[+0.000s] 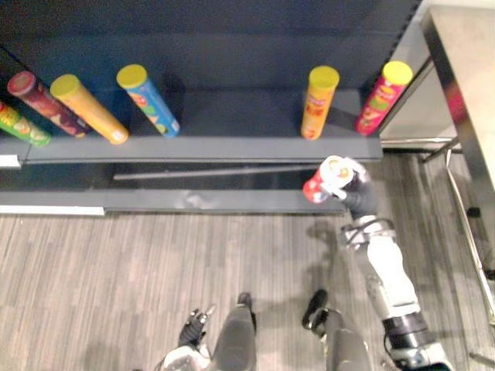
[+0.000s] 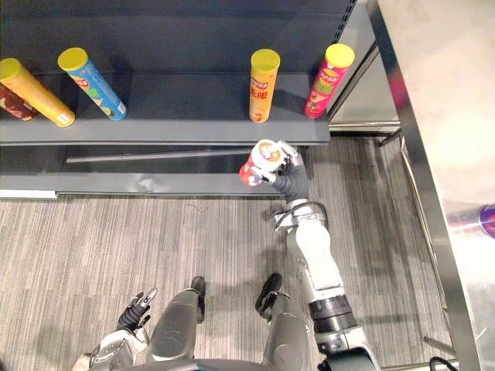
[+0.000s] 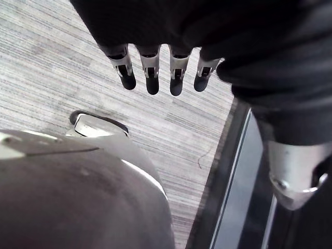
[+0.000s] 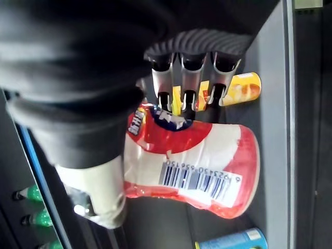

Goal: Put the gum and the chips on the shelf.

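Gum tub (image 4: 192, 166), red-and-white, seemingly capped, clasped by curled right hand (image 2: 294, 182) just off front edge of shelf (image 1: 232, 147) near right corner, before orange chips can (image 1: 319, 104). Left hand (image 3: 150, 72) slack-fingered, low over floor (image 1: 116, 263).

Grey wood-grain floor (image 1: 116, 263). Steel desk (image 2: 448, 116) on the right, purple item (image 2: 483, 220) at its edge. Orange can (image 1: 319, 102) near pink can (image 1: 383, 97). Well apart to the left: blue can (image 1: 148, 100), yellow can (image 1: 89, 108), maroon can (image 1: 46, 103), green can (image 1: 23, 126). Green bottles (image 4: 28, 194) in a dark recess.

The gum tub (image 4: 207, 150) is red and white, the shelf (image 1: 232, 116) dark grey, the floor (image 1: 116, 263) grey-streaked.
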`<state>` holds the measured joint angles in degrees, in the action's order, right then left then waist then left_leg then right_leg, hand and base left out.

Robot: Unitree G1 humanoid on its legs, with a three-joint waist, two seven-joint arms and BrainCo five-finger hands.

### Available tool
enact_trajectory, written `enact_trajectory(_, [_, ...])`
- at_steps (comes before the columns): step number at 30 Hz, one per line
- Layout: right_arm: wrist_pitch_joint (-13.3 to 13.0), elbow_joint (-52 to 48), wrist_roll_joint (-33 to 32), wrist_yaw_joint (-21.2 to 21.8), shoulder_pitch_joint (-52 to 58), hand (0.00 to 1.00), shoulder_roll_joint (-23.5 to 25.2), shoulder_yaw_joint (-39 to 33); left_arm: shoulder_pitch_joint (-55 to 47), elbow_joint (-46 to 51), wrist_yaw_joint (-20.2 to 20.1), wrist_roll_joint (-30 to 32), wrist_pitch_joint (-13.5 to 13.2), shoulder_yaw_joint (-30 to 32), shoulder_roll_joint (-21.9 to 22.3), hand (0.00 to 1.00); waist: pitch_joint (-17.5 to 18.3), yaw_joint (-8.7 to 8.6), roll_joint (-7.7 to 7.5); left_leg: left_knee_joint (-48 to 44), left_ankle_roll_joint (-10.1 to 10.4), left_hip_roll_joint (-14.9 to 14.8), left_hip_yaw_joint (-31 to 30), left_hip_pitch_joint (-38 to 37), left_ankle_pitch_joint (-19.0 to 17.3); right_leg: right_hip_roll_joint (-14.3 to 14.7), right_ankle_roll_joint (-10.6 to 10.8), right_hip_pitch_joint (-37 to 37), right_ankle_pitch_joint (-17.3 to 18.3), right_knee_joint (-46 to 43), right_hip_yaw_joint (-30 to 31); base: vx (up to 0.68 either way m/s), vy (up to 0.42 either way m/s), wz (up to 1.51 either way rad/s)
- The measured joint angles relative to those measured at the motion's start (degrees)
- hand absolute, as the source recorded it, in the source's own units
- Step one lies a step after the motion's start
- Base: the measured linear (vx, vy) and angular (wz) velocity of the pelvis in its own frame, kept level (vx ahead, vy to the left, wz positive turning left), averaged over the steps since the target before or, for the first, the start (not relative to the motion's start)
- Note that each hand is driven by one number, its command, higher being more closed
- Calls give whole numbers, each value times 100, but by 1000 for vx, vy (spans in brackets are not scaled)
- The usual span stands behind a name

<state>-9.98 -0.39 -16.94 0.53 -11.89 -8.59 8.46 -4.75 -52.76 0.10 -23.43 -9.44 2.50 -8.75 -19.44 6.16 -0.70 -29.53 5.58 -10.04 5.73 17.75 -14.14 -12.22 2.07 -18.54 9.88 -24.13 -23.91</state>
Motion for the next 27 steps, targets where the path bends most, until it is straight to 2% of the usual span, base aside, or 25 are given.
enact_trajectory(2, [10,156,-9,0,25,100,22,44,-5,6,1,7,3,2,-34,0,-15,-40,9,-798,-156,-257,261,275,193,47,-51,168,86,-58,-69,-8,-110,13])
enact_trajectory(4, [8,138,-126,1,75,100,83,59,6,42,-22,8,-1,13,-103,0,-72,-111,-77,-1319,-194,-412,516,570,600,-11,-62,366,128,12,-109,-11,-84,24])
enact_trajectory(5, [-5,125,-131,1,79,100,108,92,5,55,-27,10,0,4,-156,0,-74,-122,-91,-1331,-296,-511,657,642,605,-46,-62,378,129,45,-143,2,-41,19])
enact_trajectory(6, [-6,131,-131,-1,81,100,108,87,4,54,-30,9,2,0,-170,0,-75,-138,-91,-1154,-338,-607,750,672,558,-69,-61,368,129,56,-143,28,23,9])
enact_trajectory(7, [-4,148,-130,-7,90,100,104,79,0,52,-37,10,2,0,-178,0,-84,-166,-107,-745,-256,-693,775,712,501,-118,-53,342,126,77,-143,66,87,6])
enact_trajectory(9, [-1,185,-129,-10,88,100,100,80,-2,32,-38,10,1,0,-217,0,-92,-188,-141,186,-108,-737,734,700,639,-249,31,275,116,81,-118,104,151,10])
enact_trajectory(11, [0,332,-125,-7,55,100,100,95,-27,-1,-37,11,3,3,-220,0,-90,-263,-144,1186,46,-743,597,661,1082,-444,247,282,94,65,-68,183,257,11])
enact_trajectory(13, [10,436,-119,-5,30,100,48,103,-92,-27,-40,9,2,14,-190,0,-77,-258,-132,2008,229,-789,634,345,1573,-612,555,299,93,-61,98,258,365,-19])
enact_trajectory(14, [29,587,-116,3,24,100,143,98,-44,-148,-35,132,6,27,-250,0,-37,-259,-336,1808,235,-643,864,292,1816,-772,839,406,-40,118,227,230,278,-24])
enact_trajectory(15, [91,607,-114,15,22,100,189,110,-44,-154,-34,196,7,27,-295,0,-3,-251,-400,1558,147,-626,921,328,1672,-773,873,516,-189,299,239,314,313,-24])
enact_trajectory(16, [129,589,-114,55,3,100,207,112,-41,-143,-35,246,12,67,-288,0,8,-221,-422,879,71,-664,931,430,1308,-764,952,836,-429,675,244,294,304,-22])
enact_trajectory(18, [124,498,-114,134,24,100,208,93,-40,-153,-17,528,8,114,-277,0,198,-232,-412,54,-51,-664,952,596,694,-794,1066,1183,-717,1112,277,263,375,-25])
enact_trajectory(19, [124,465,-114,134,71,100,209,85,-35,-166,-15,624,8,108,-292,0,293,-239,-403,-115,-48,-671,970,664,508,-802,1081,1175,-813,1170,311,190,352,-27])
enact_trajectory(21, [132,426,-114,134,189,100,225,77,36,-220,-32,635,15,0,-387,0,388,-221,-454,-462,-199,-660,1182,691,38,-919,979,1087,-1179,1164,545,150,337,-36])
enact_trajectory(22, [147,429,-110,131,231,100,226,78,51,-223,-31,625,18,-8,-423,0,391,-206,-458,-487,-240,-661,1277,663,-28,-961,847,992,-1330,1104,581,115,327,-52])
enact_trajectory(24, [251,563,-96,114,273,100,259,99,50,-286,7,581,25,-8,-371,0,377,-143,-433,-396,-437,-679,1659,356,-153,-1111,-38,593,-1994,643,489,102,325,-68])
enact_trajectory(26, [266,592,-89,95,332,100,294,104,-7,-325,13,565,61,-15,-330,0,334,-155,-360,-334,-590,-638,1885,-68,-277,-1223,-216,420,-1941,-370,334,88,263,-39])
enact_trajectory(27, [266,590,-86,101,330,100,298,111,-44,-328,15,566,66,-4,-320,0,346,-153,-347,-264,-602,-601,1929,-215,-303,-1230,-316,440,-2007,-438,247,97,258,-30])
